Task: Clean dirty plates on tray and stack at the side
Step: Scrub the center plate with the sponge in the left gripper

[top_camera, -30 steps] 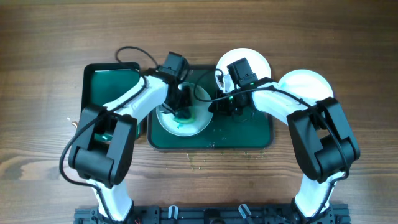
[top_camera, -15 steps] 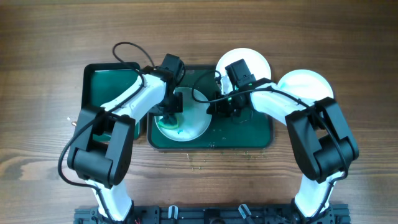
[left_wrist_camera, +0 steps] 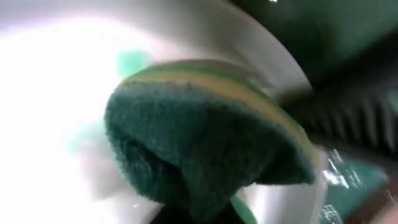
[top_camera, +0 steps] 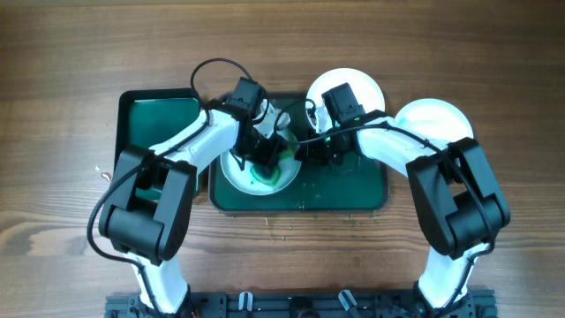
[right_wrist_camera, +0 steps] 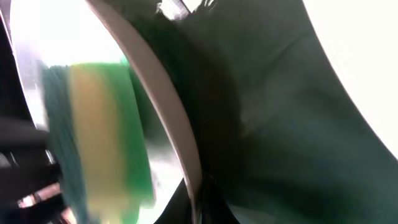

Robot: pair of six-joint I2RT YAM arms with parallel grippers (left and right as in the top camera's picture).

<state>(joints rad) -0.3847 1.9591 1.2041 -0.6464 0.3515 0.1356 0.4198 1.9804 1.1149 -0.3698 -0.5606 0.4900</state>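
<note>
Sponge (top_camera: 265,159) slid rt to plate (top_camera: 235,173) edge.

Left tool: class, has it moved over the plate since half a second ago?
Yes. The left tool, gripping the sponge, moved right across the plate, away from the tray's left rim.

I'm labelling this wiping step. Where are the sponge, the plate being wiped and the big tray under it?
sponge (left_wrist_camera: 205,143): left wrist view, dark green scouring face.
plate (top_camera: 235,170): overhead view, bare white surface left of the sponge.
tray (top_camera: 349,188): overhead view, bare floor right of the plate.
</note>
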